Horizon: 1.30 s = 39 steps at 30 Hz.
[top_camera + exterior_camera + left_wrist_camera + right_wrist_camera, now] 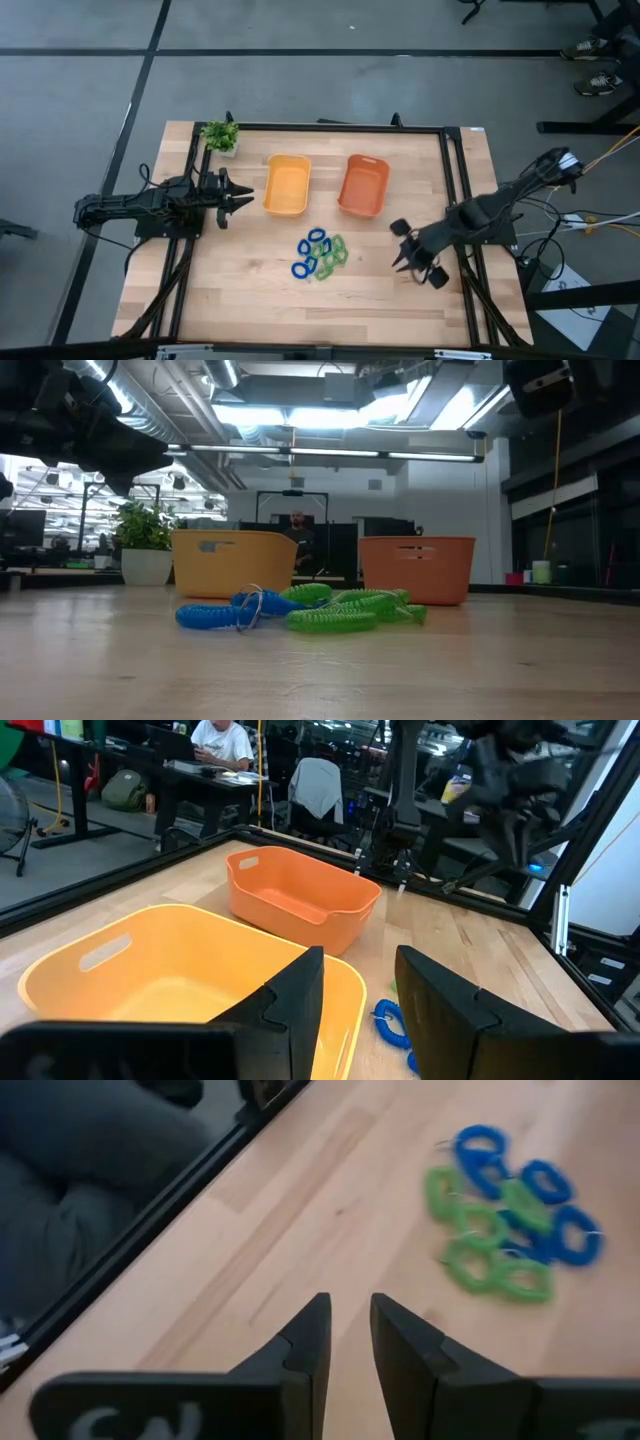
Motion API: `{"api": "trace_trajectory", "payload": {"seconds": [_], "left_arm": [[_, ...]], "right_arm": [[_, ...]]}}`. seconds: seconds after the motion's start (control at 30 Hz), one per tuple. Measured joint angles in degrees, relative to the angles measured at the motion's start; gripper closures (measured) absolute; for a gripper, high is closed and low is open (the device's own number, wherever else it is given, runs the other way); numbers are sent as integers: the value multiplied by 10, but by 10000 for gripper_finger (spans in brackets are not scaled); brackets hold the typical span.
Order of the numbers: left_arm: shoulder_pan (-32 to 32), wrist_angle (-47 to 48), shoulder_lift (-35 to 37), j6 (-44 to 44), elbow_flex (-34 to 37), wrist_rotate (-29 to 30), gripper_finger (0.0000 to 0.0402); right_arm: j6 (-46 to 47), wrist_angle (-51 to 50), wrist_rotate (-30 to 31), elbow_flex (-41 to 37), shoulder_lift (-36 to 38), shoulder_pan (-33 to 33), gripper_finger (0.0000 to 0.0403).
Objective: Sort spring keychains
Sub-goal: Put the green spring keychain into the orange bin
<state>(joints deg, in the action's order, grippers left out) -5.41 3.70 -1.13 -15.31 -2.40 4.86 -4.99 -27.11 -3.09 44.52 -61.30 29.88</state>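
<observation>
Spring keychains (320, 256) beside unlabelled yellow bin (287, 185)

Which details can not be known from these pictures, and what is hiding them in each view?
- Exact count of spring keychains: overlapping in the high view, blurred in the right wrist view.
- Contents of the yellow bin and orange bin: their walls hide the insides in the low view.
- Most of the pile in the left wrist view: the left hand and the yellow bin cover it.
- Right hand: above the low view's frame.
</observation>
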Motion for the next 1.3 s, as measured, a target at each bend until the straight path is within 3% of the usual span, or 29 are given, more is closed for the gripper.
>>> {"api": "trace_trajectory", "payload": {"seconds": [0.2, 0.47, 0.83, 1.07, 1.3], "left_arm": [[0, 0, 0, 0, 0, 0, 279], [0, 0, 0, 0, 0, 0, 279], [0, 0, 0, 0, 0, 0, 279], [0, 0, 0, 0, 0, 0, 279], [0, 0, 0, 0, 0, 0, 279]], "right_arm": [[0, 58, 0, 8, -106, 27, 327], [35, 229, -1, 11, -232, 34, 327], [-24, 121, 16, 100, -280, 42, 327], [-30, 119, 137, 106, -283, 38, 327], [-38, 122, 156, 106, -283, 8, 287]]}}
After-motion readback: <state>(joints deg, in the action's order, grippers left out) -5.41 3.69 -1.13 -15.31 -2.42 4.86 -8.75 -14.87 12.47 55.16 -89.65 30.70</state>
